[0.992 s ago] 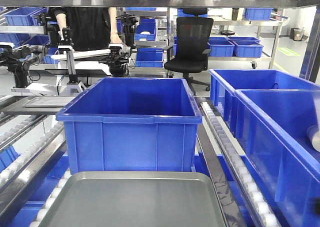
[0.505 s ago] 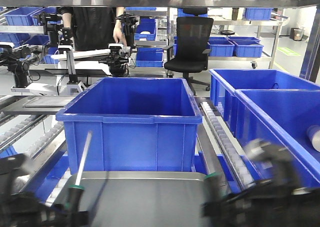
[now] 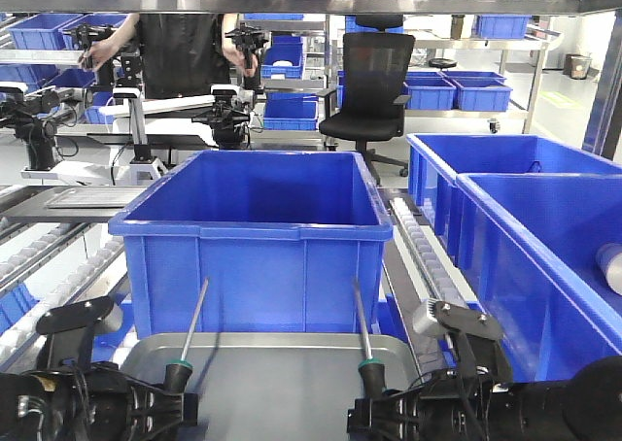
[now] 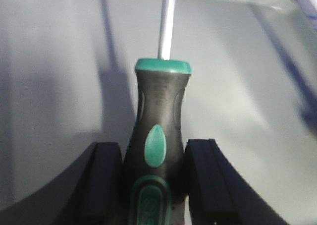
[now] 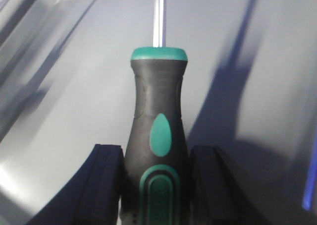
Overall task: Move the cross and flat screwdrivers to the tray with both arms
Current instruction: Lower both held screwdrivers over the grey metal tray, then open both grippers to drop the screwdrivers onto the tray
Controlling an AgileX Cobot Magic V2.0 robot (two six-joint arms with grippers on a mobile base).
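Two screwdrivers with black-and-green handles and thin silver shafts hang over the grey tray (image 3: 282,378), shafts pointing away toward the blue bin. My left gripper (image 3: 177,400) is shut on the left screwdriver (image 3: 181,368). In the left wrist view its handle (image 4: 158,131) sits tight between both fingers (image 4: 105,180) of the gripper (image 4: 156,185), with the tray floor (image 4: 54,86) beneath. My right gripper (image 3: 369,407) is shut on the right screwdriver (image 3: 368,371). The right wrist view shows that handle (image 5: 158,121) clamped in the gripper (image 5: 158,188) above the tray (image 5: 79,86). I cannot tell cross from flat.
A deep blue bin (image 3: 253,237) stands right behind the tray. More blue bins (image 3: 535,227) line the right side, past a roller rail (image 3: 432,266). Another roller rail (image 3: 49,295) runs on the left. Far back are a person (image 3: 180,52), other robot arms and a black chair (image 3: 374,82).
Two seconds ago no arm was in view over the tray. Both arms have since come in from below, each carrying a screwdriver, and now hold still above the tray's near part.
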